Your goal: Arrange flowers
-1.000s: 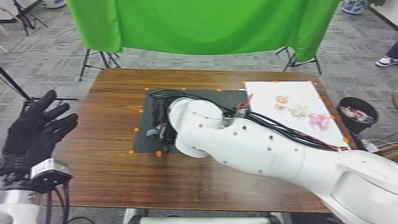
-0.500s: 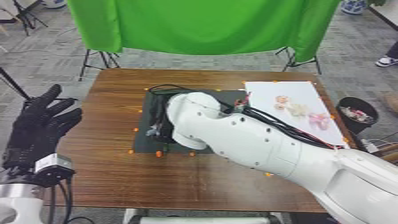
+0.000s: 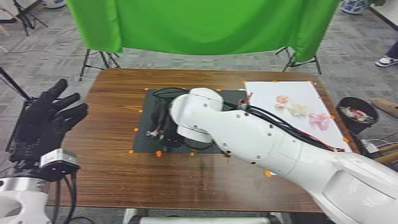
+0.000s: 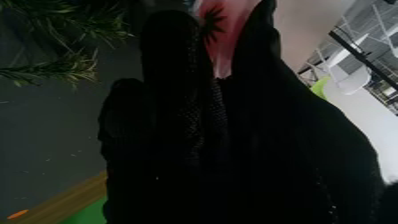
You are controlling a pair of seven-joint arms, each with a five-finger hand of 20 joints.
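Pinching the pink piece [image 4: 234, 25] lightly with our right hand [image 4: 173, 125], fingers bent round it, we should clear the greenery [image 4: 80, 66]; our left hand [image 3: 37, 131] waits, fingers loose.

Brown wooden table [image 3: 115, 175] with dark mat [image 3: 148, 114], orange marks [image 3: 159, 154] and, apparently, a white sheet [image 3: 304, 94].

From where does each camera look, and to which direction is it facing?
Head view: on the robot's head, facing forward and down at the table; the left robot hand and the right arm show.
Right wrist view: on the right wrist, looking along the gloved right robot hand, with green sprigs beside it.
Both share: table, dark mat, green cloth.
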